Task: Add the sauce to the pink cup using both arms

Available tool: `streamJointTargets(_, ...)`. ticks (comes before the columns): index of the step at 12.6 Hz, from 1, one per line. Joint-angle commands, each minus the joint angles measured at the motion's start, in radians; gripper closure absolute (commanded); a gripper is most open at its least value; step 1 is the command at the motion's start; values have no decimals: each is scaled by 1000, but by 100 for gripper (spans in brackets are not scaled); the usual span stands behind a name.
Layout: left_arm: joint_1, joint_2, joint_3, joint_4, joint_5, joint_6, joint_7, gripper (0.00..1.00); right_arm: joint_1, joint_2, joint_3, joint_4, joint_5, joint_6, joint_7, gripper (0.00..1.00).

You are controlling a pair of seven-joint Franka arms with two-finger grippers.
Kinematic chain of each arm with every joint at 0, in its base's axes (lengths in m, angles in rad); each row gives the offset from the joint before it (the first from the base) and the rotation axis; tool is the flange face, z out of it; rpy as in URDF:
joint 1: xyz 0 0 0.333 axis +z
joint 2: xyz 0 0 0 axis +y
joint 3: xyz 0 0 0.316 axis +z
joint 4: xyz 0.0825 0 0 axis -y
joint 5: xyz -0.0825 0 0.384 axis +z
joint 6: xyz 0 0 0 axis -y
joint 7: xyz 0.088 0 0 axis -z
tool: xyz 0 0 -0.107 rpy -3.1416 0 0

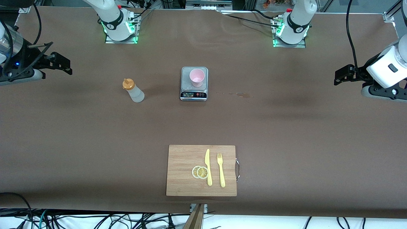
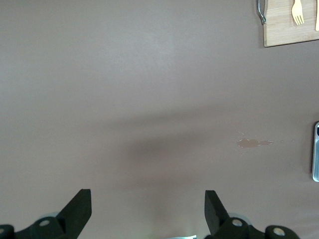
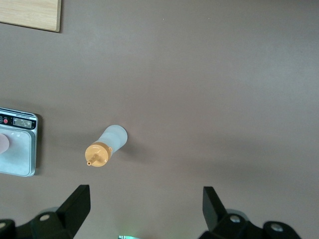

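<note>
On the brown tabletop (image 1: pixel 286 133), a pink plastic cup (image 1: pixel 197 77) sits on a grey scale (image 1: pixel 194 94), beside an upright orange-capped sauce bottle (image 1: pixel 133 91); both tools (left (image 2: pixel 148 211), right (image 3: pixel 146 209)) hang spread at the table's ends; early or finished, unclear.

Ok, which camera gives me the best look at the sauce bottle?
The right wrist view: the sauce bottle sits near the middle, with its orange cap and nozzle clear. The front view shows it whole but smaller, standing beside the scale toward the right arm's end. The left wrist view misses it.
</note>
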Motion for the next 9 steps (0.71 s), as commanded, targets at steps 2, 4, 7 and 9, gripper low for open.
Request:
streamJointTargets(2,-6,16,3,36,10,-21,16,0,-1,4,8,29,7,-27,19,0)
streamJointTargets(4,-6,16,3,36,10,-21,16,0,-3,4,5,29,5,-27,17,0)
streamJointTargets(7,-6,16,3,36,8,-21,14,0,-4,6,0,35,2,-30,19,0)
streamJointTargets(9,-6,16,3,36,10,-21,14,0,-3,6,2,35,0,-30,23,0)
